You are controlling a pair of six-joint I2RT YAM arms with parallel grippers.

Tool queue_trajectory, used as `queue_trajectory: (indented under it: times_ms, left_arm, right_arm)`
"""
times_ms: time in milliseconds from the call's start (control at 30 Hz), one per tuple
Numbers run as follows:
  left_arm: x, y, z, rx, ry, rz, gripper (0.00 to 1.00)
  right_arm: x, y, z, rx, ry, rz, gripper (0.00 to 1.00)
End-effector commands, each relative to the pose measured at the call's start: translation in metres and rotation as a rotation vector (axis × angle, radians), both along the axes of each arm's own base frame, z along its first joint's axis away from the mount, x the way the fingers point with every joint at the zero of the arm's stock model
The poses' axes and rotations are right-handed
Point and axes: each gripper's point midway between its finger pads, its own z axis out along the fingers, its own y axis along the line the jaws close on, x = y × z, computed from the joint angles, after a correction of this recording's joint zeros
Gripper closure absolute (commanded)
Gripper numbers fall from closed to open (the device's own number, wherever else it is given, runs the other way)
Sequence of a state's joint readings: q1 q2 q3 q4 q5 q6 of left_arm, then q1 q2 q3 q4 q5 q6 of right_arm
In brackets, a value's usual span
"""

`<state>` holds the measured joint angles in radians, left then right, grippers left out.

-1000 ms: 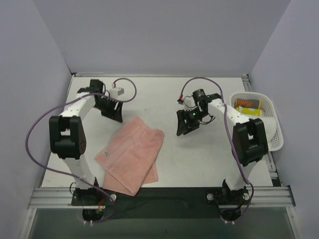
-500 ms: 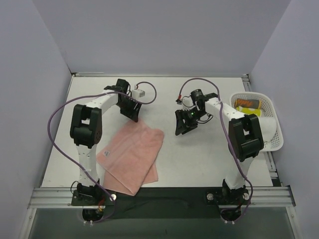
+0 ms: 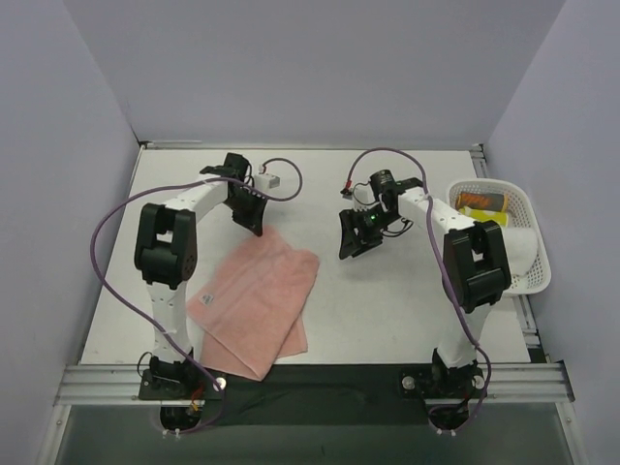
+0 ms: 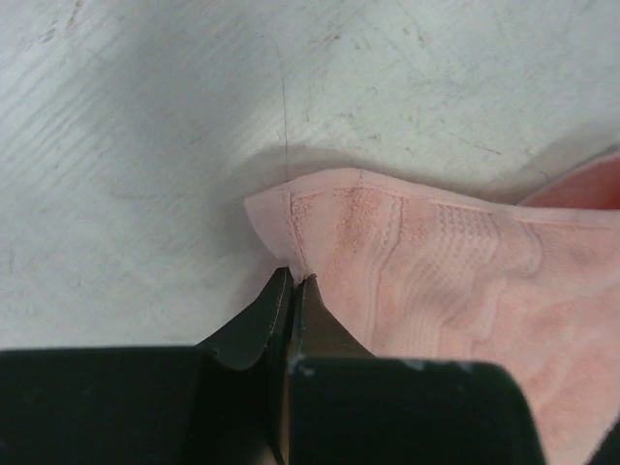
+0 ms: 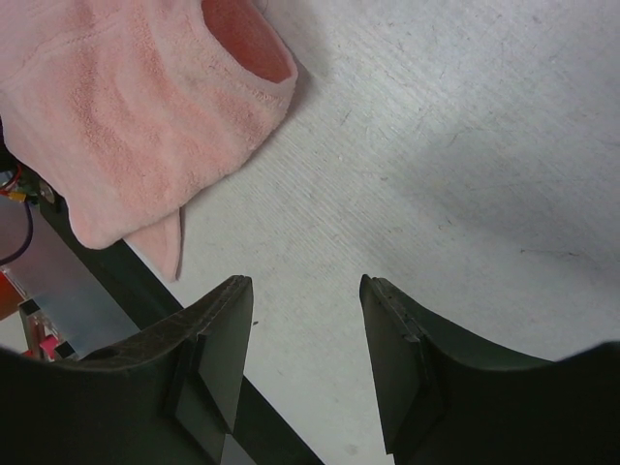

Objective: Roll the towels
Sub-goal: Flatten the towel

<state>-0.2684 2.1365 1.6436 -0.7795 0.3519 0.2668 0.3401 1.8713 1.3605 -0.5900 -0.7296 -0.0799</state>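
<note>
Left jaws clenched on the salmon-pink towel's (image 3: 257,300) far corner; right jaws released above the bench (image 3: 387,310). Mesh basket (image 3: 539,276) at the right edge holds a white towel (image 3: 521,247).

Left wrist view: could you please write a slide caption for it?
Left gripper pinching the pink towel's corner edge on the table.

The left gripper (image 4: 292,281) has its 2 black fingers (image 4: 247,334) pressed together, tips on the hemmed edge of the salmon-pink towel (image 4: 455,291). Whether cloth is pinched between them cannot be told. The towel's rounded corner lies just beyond the tips, its ribbed band running right of the gripper. Scuffed white table (image 4: 145,145) lies left of and beyond the gripper.
</note>
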Motion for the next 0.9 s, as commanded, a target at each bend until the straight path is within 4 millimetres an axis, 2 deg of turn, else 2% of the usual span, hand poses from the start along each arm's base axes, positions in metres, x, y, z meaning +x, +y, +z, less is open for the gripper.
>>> queue_trajectory:
  times_ms: [0,33,67,133,167,233,267,300,333,367,433,500,533,567,600,633,667,700,767,867]
  left_arm:
    - [0.012,0.002,0.099,-0.211,-0.113,0.058,1.00]
    - [0.016,0.019,0.121,-0.249,-0.137,0.097,1.00]
    - [0.010,0.019,0.154,-0.337,-0.165,0.097,1.00]
    - [0.005,0.039,0.190,-0.405,-0.195,0.129,1.00]
    - [0.003,0.063,0.212,-0.431,-0.236,0.170,1.00]
    - [-0.013,0.081,0.233,-0.450,-0.243,0.196,1.00]
    - [-0.015,0.104,0.235,-0.443,-0.257,0.241,1.00]
    - [-0.019,0.115,0.234,-0.428,-0.254,0.266,1.00]
    - [-0.026,0.130,0.229,-0.413,-0.239,0.308,1.00]
    - [-0.031,0.154,0.217,-0.392,-0.226,0.359,1.00]
    - [-0.042,0.177,0.203,-0.362,-0.187,0.408,1.00]
    - [-0.054,0.197,0.190,-0.343,-0.167,0.438,1.00]
    - [-0.060,0.201,0.188,-0.328,-0.162,0.445,1.00]
    - [-0.064,0.205,0.185,-0.314,-0.164,0.441,1.00]
    - [-0.070,0.208,0.179,-0.305,-0.151,0.451,1.00]
    - [-0.075,0.211,0.179,-0.292,-0.159,0.456,1.00]
    - [-0.077,0.211,0.179,-0.295,-0.157,0.460,1.00]
    - [-0.081,0.212,0.176,-0.295,-0.149,0.469,1.00]
    - [-0.083,0.210,0.178,-0.301,-0.149,0.474,1.00]
    - [-0.084,0.210,0.180,-0.303,-0.147,0.489,1.00]
  right_arm:
    - [0.005,0.004,0.006,0.028,0.005,0.010,0.51]
    - [0.008,0.005,0.007,0.032,0.000,0.005,0.51]
    - [0.009,0.006,0.007,0.036,0.001,0.003,0.51]
    - [0.013,0.010,0.010,0.047,-0.004,-0.003,0.51]
    - [0.015,0.011,0.011,0.050,-0.009,-0.006,0.51]
    - [0.019,0.019,0.013,0.060,-0.019,-0.003,0.50]
    - [0.021,0.021,0.014,0.062,-0.028,-0.003,0.50]
    - [0.020,0.027,0.012,0.058,-0.030,0.008,0.49]
    - [0.024,0.032,0.015,0.060,-0.045,0.015,0.49]
    - [0.024,0.036,0.013,0.054,-0.048,0.017,0.48]
    - [0.026,0.049,0.008,0.046,-0.064,0.035,0.47]
    - [0.037,0.058,0.002,0.025,-0.094,0.035,0.45]
    - [0.040,0.067,0.000,0.026,-0.098,0.025,0.44]
    - [0.052,0.077,0.009,0.041,-0.131,0.025,0.44]
    - [0.056,0.082,-0.002,0.025,-0.112,0.017,0.44]
    - [0.058,0.093,-0.001,0.029,-0.120,0.029,0.44]
    - [0.067,0.105,0.006,0.045,-0.151,0.038,0.44]
    - [0.068,0.111,-0.006,0.032,-0.133,0.043,0.44]
    - [0.061,0.130,-0.015,0.024,-0.135,0.086,0.44]
    - [0.056,0.147,-0.034,-0.026,-0.163,0.139,0.42]
